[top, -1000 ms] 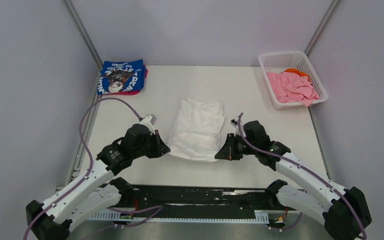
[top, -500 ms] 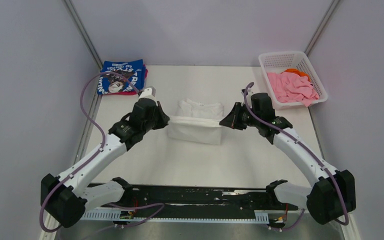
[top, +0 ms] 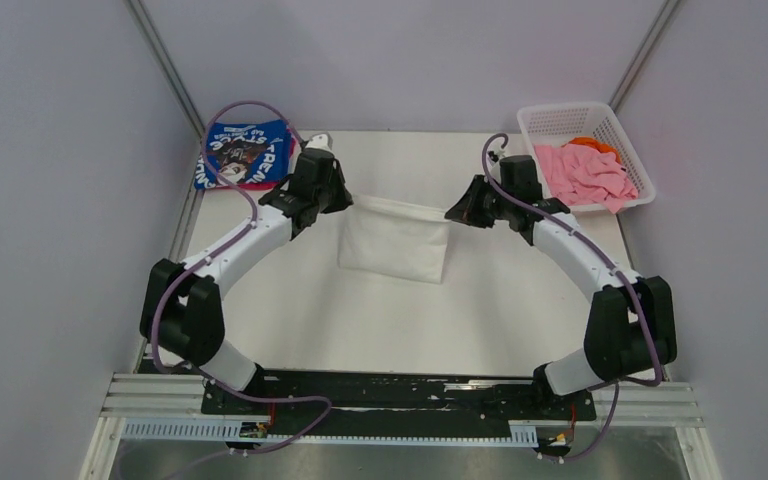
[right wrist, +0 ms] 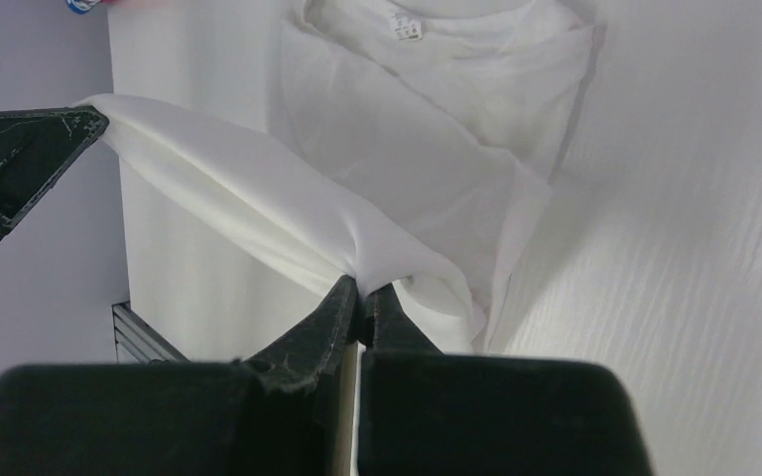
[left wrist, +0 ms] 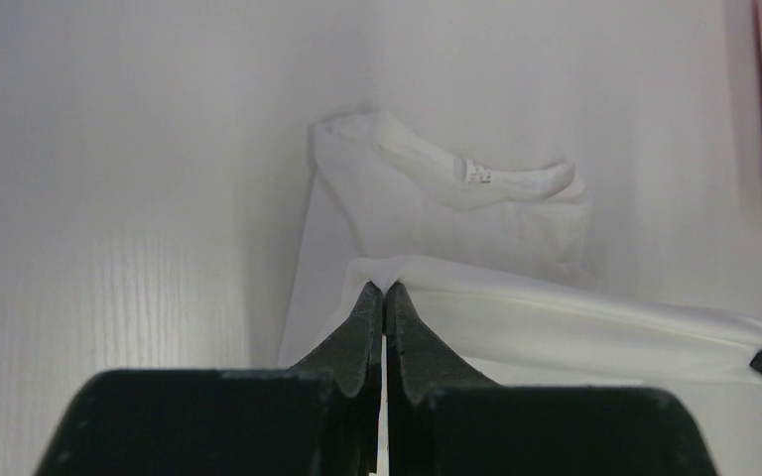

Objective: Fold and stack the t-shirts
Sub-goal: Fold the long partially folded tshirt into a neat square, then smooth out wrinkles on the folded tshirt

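Left tool point(top: 344, 199) and right tool point(top: 450, 213) pinch the white t-shirt point(top: 395, 245) taut; either corner slipping would collapse the fold.

White lattice basket point(top: 563, 118), table's point(top: 400, 320) far-right corner

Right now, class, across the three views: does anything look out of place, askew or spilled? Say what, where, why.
Only one thing: the pink t-shirt lies crumpled in the white basket, a corner spilling over its near rim. The white t-shirt, pinched by the left gripper and right gripper, is simply mid-fold.
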